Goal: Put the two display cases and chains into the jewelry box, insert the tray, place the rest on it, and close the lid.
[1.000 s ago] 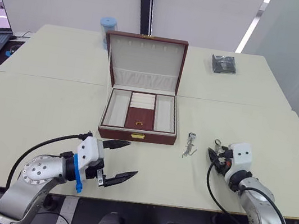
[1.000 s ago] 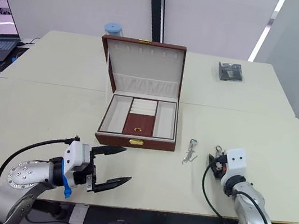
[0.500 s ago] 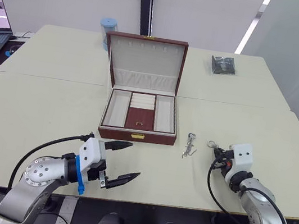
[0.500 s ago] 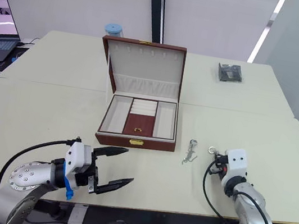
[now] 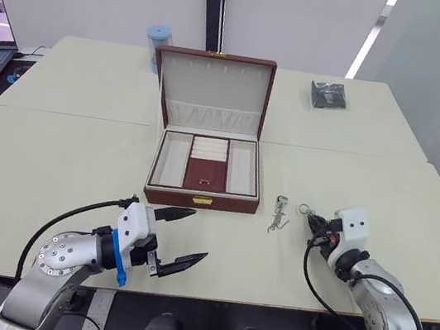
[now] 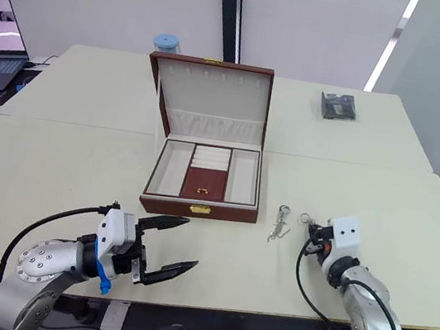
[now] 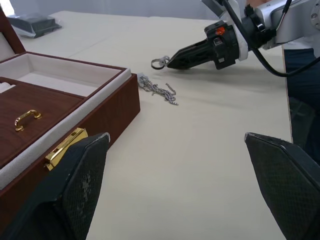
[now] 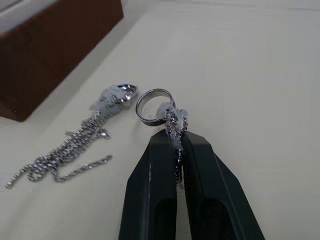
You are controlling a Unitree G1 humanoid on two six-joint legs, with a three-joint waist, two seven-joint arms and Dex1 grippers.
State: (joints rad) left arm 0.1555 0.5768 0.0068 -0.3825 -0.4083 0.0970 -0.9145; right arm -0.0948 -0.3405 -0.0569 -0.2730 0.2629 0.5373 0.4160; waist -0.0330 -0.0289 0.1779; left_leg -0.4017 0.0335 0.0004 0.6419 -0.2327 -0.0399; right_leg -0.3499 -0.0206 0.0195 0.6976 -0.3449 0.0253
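The tray [image 5: 207, 165] sits inside the open jewelry box [image 5: 201, 200] at centre frame. The right gripper [image 8: 172, 131] pinches a ring piece [image 8: 151, 106]; another [image 5: 280, 214], probably similar, lies lower right of centre. The left gripper [image 5: 178, 236] gapes empty.

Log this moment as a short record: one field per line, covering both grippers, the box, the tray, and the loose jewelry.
left gripper: open, empty, hovering in front of the box
right gripper: shut on ring piece, pinching its chain
jewelry box: on the table, to the left of the chain piece
lid: raised, standing upright
tray: seated in the box, gold knob showing
chain piece: loose on the table between box and right gripper
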